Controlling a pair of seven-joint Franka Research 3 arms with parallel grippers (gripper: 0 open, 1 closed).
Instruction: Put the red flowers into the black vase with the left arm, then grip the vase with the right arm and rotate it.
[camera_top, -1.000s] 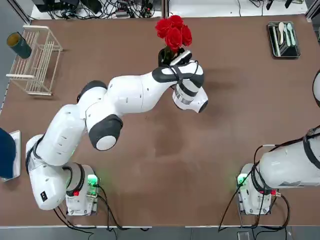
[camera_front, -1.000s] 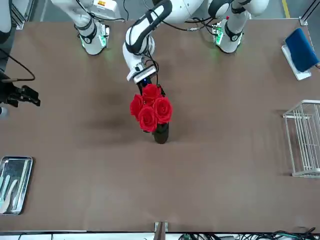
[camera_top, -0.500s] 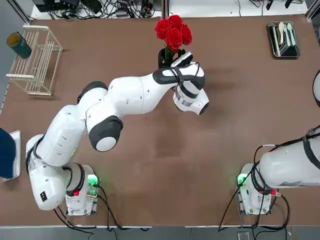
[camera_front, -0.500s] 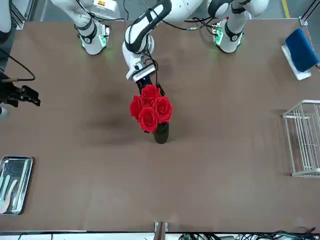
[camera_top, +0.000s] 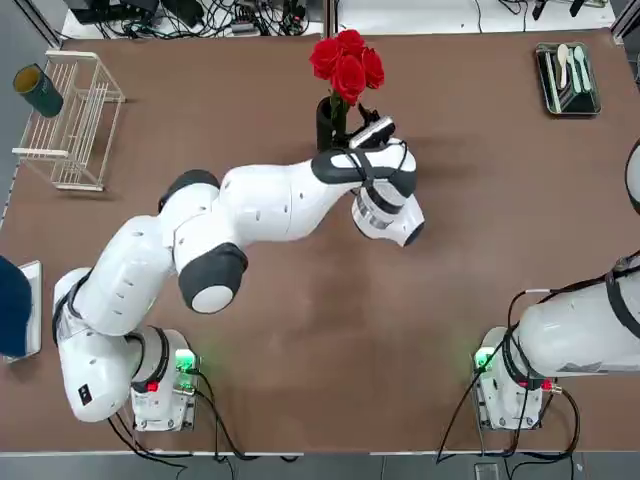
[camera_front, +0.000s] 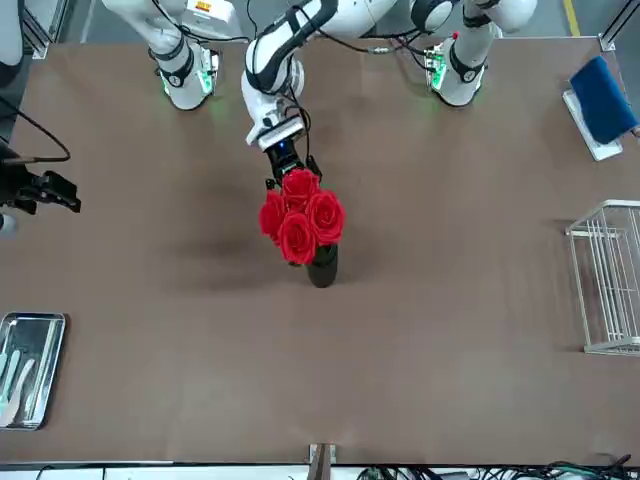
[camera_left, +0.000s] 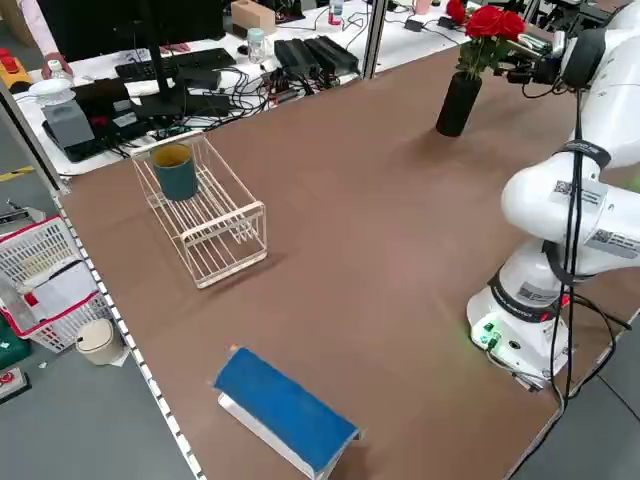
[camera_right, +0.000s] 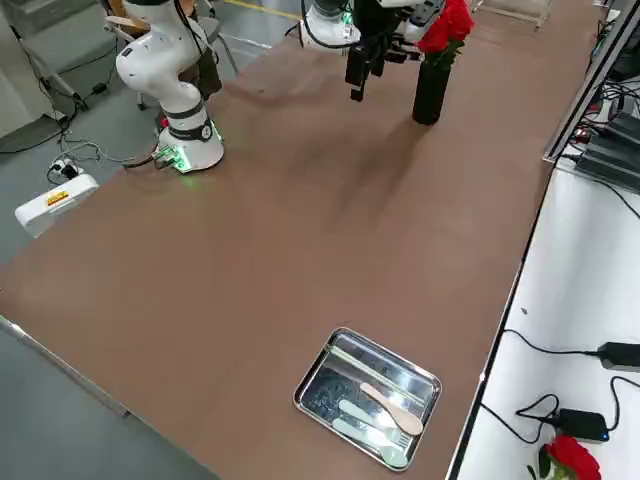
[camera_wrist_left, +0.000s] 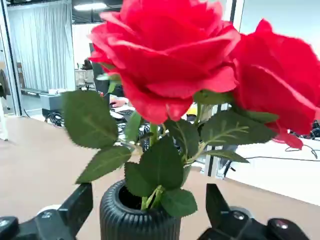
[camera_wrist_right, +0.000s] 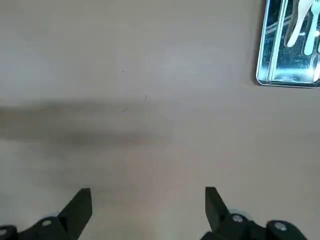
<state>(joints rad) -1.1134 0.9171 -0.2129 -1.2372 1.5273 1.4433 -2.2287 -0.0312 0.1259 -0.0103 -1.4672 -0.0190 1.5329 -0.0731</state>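
Observation:
The red flowers (camera_top: 347, 62) stand upright in the black vase (camera_top: 326, 122) at the far middle of the table, with nothing holding them. My left gripper (camera_top: 368, 130) is open just on the near side of the vase. In the left wrist view the vase (camera_wrist_left: 135, 222) and the blooms (camera_wrist_left: 170, 65) sit between and beyond its spread fingers (camera_wrist_left: 80, 200). The front view shows that gripper (camera_front: 288, 168) right behind the flowers (camera_front: 300, 220). My right gripper (camera_wrist_right: 147, 197) hangs open over bare table at the robot's right edge (camera_front: 45, 190).
A wire rack (camera_top: 75, 120) with a dark green cup (camera_top: 38, 90) stands at the far left. A metal tray (camera_top: 568, 78) with spoons lies at the far right. A blue object (camera_top: 12, 305) rests at the left edge.
My left gripper has drawn back from the vase toward the robot's side, so more of the vase shows. The flowers stay in the vase. The right arm has not moved.

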